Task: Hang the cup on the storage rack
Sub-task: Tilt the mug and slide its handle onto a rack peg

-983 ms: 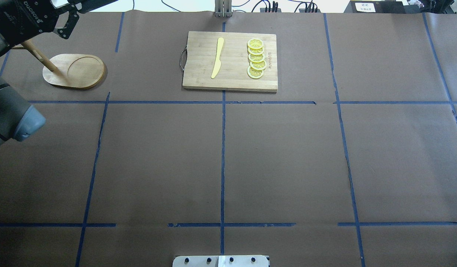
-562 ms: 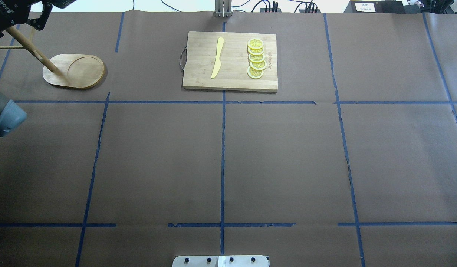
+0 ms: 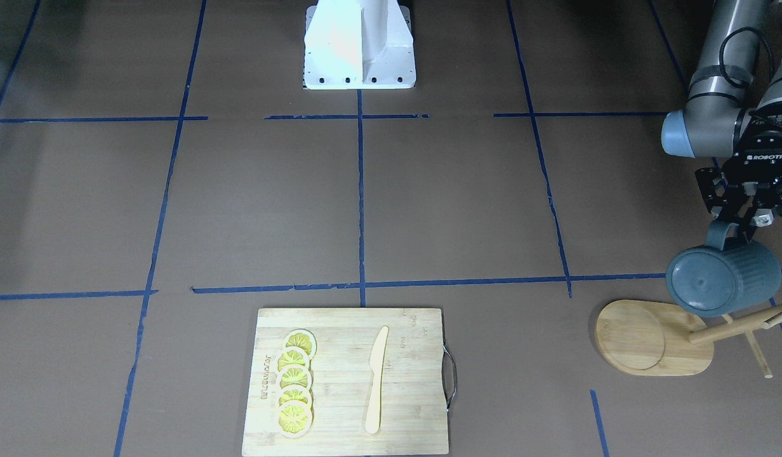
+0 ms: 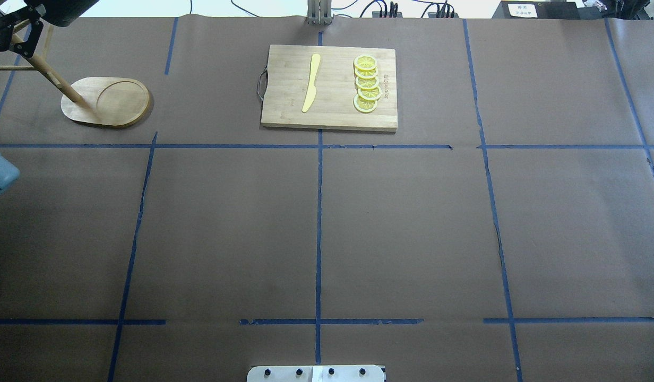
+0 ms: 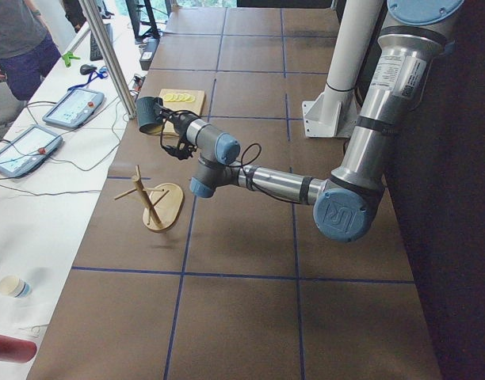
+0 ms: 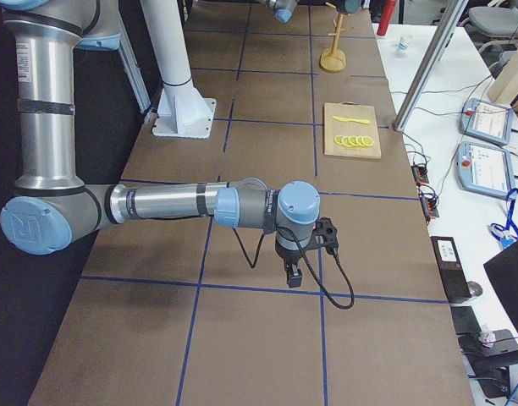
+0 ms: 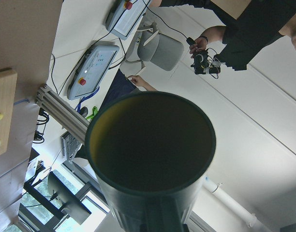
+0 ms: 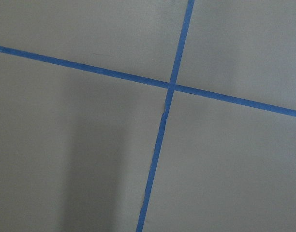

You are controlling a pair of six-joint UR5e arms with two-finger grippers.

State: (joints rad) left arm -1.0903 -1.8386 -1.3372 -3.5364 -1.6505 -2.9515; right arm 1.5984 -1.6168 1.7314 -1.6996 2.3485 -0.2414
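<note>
Exterior front-facing, left pincer [image 3: 741,222]: you see its fingers closed tight on the loop handle of the cup [image 3: 724,279].
Exterior front-facing, cup: it hangs just below the pincer, tipped sideways in the air with its base toward you, with the storage rack [image 3: 645,339] pole showing below it.
Overhead exterior, storage rack: the oval base rests on the surface [image 4: 327,223] at far left.
Exterior left, cup: held higher than the rack's pegs, on the cutting board [image 5: 183,99] side.
Exterior right, right pincer [image 6: 294,275]: points down well above the surface, well apart from the rack; you cannot tell its opening.
Left wrist-mounted, cup: the mouth faces you, handle at the bottom edge.
Right wrist-mounted, surface: crossing blue tape lines [image 8: 171,87].
</note>
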